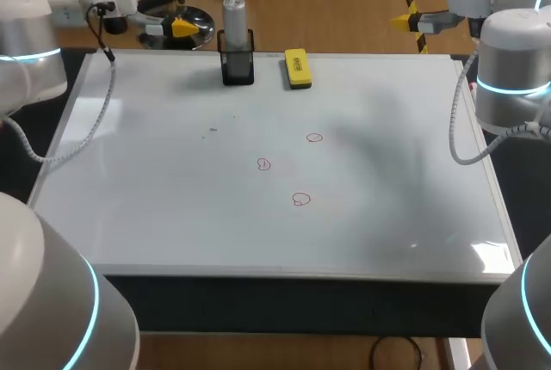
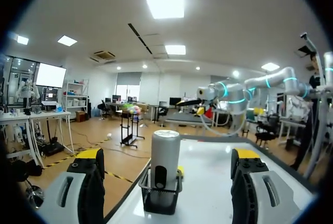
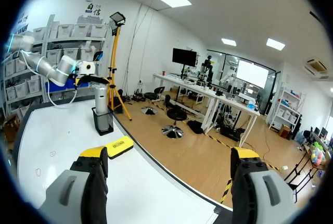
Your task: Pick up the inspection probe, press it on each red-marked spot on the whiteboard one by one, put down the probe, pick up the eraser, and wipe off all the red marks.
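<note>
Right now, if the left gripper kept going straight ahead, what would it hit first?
Probably the inspection probe, upright in its black holder, straight ahead of the open left gripper; the distance is hard to judge.

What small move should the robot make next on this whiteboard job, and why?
Probably ease the left gripper forward toward the silver cylindrical probe. The probe stands upright in its black holder, straight ahead between the open, empty fingers. The three red marks on the whiteboard are still there, so picking up the probe comes first.
</note>
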`<act>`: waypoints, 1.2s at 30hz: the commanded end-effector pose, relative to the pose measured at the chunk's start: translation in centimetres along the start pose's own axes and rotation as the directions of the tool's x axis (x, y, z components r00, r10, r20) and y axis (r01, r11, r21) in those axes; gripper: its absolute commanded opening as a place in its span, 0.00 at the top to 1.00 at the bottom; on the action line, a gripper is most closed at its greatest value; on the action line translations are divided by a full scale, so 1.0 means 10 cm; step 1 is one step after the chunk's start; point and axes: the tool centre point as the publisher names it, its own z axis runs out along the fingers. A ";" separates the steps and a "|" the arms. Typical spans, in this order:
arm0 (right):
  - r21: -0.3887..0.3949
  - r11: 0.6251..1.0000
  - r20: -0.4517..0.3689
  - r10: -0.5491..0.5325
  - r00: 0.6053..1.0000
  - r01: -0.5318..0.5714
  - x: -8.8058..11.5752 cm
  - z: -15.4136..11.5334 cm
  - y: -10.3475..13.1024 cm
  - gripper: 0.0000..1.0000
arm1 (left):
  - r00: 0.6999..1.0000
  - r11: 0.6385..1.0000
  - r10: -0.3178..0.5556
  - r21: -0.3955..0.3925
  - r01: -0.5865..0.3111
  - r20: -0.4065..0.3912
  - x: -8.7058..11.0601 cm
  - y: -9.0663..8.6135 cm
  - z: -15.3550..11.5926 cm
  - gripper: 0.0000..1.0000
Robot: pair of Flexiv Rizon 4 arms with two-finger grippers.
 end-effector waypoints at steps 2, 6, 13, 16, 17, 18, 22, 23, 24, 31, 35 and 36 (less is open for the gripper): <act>0.000 1.000 0.000 0.000 1.000 0.000 0.00 0.00 0.00 0.00 | 0.999 1.000 -0.003 0.002 0.003 -0.045 -0.05 0.06 0.13 0.00; 0.000 1.000 0.000 0.000 1.000 0.000 0.00 0.00 0.00 0.00 | 0.997 1.000 -0.006 0.002 0.006 -0.075 0.00 0.08 0.25 0.00; 0.000 1.000 0.000 0.000 1.000 0.000 0.00 0.00 0.00 0.00 | 0.996 1.000 -0.018 0.008 0.019 -0.086 0.09 0.11 0.40 0.00; 0.000 1.000 0.000 0.000 1.000 0.000 0.00 0.00 0.00 0.00 | 0.998 1.000 -0.022 0.000 0.022 -0.058 0.09 0.15 0.45 0.00; 0.000 1.000 0.000 0.000 1.000 0.000 0.00 0.00 0.00 0.00 | 0.999 1.000 -0.017 -0.007 0.017 -0.044 0.09 0.17 0.47 0.00; 0.000 1.000 0.000 0.000 1.000 0.000 0.00 0.00 0.00 0.00 | 0.999 1.000 -0.022 -0.004 0.021 -0.045 0.09 0.18 0.48 0.00; 0.000 1.000 0.000 0.000 1.000 0.000 0.00 0.00 0.00 0.00 | 0.999 1.000 -0.021 -0.013 0.021 -0.030 0.11 0.22 0.55 0.00; 0.000 1.000 0.000 0.000 1.000 0.000 0.00 0.00 0.00 0.00 | 0.999 1.000 -0.020 -0.015 0.019 -0.029 0.11 0.23 0.57 0.00; 0.000 1.000 0.000 0.000 1.000 0.000 0.00 0.00 0.00 0.00 | 0.999 1.000 -0.024 -0.010 0.024 -0.026 0.11 0.24 0.59 0.00; 0.000 1.000 0.000 0.000 1.000 0.000 0.00 0.00 0.00 0.00 | 1.000 0.999 -0.013 -0.031 0.012 -0.028 0.14 0.32 0.71 0.00; 0.000 1.000 0.000 0.000 1.000 0.000 0.00 0.00 0.00 0.00 | 0.999 0.999 -0.020 -0.036 0.019 -0.031 0.14 0.37 0.75 0.00; 0.000 1.000 0.000 0.000 1.000 0.000 0.00 0.00 0.00 0.00 | 0.999 0.999 -0.021 -0.037 0.020 -0.031 0.14 0.38 0.75 0.00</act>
